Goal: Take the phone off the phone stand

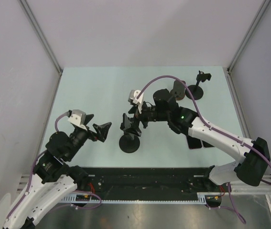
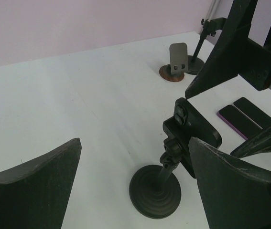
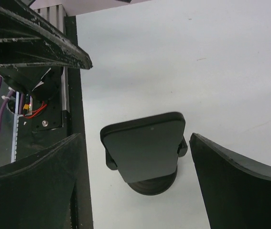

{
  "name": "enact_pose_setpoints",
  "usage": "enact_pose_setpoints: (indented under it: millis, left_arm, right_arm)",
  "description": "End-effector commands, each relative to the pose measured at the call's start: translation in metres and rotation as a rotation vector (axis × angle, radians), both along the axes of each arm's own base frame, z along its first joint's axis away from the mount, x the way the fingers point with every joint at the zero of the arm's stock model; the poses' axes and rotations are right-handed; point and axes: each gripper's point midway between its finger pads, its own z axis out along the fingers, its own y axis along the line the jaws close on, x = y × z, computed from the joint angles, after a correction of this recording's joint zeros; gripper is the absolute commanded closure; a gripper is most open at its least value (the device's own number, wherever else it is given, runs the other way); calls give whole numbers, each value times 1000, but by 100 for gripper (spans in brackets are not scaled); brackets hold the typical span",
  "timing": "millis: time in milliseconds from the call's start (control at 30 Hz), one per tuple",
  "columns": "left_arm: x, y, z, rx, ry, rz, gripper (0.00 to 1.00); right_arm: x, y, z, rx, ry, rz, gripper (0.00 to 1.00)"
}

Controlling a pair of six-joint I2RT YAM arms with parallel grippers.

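A black phone (image 3: 145,150) sits clamped in a black phone stand with a round base (image 1: 129,144) near the table's middle. In the left wrist view the phone (image 2: 196,133) shows from behind on the stand's stem above the base (image 2: 155,191). My right gripper (image 3: 135,186) is open above the phone, one finger on each side, not touching it. In the top view the right gripper (image 1: 134,122) covers the phone. My left gripper (image 1: 97,125) is open and empty, just left of the stand. The stand shows between its fingers (image 2: 30,186).
Two dark phones (image 2: 244,117) lie flat on the table to the right of the stand, under the right arm (image 1: 196,142). A second black stand (image 1: 196,90) and a small grey stand on a brown base (image 2: 176,62) stand at the back right.
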Motion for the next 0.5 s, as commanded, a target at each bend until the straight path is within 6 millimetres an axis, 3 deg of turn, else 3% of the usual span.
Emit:
enact_pose_setpoints:
  millis: [0,200,467]
  left_arm:
    - [-1,6,-7,18,16,24,0]
    - [-1,6,-13,32,32,23,0]
    - [0,2,-17,51,43,7,0]
  right_arm:
    - [2,13,25,48,-59,76,0]
    - [7,22,21,48,-52,107,0]
    - [7,29,-4,-4,-7,141,0]
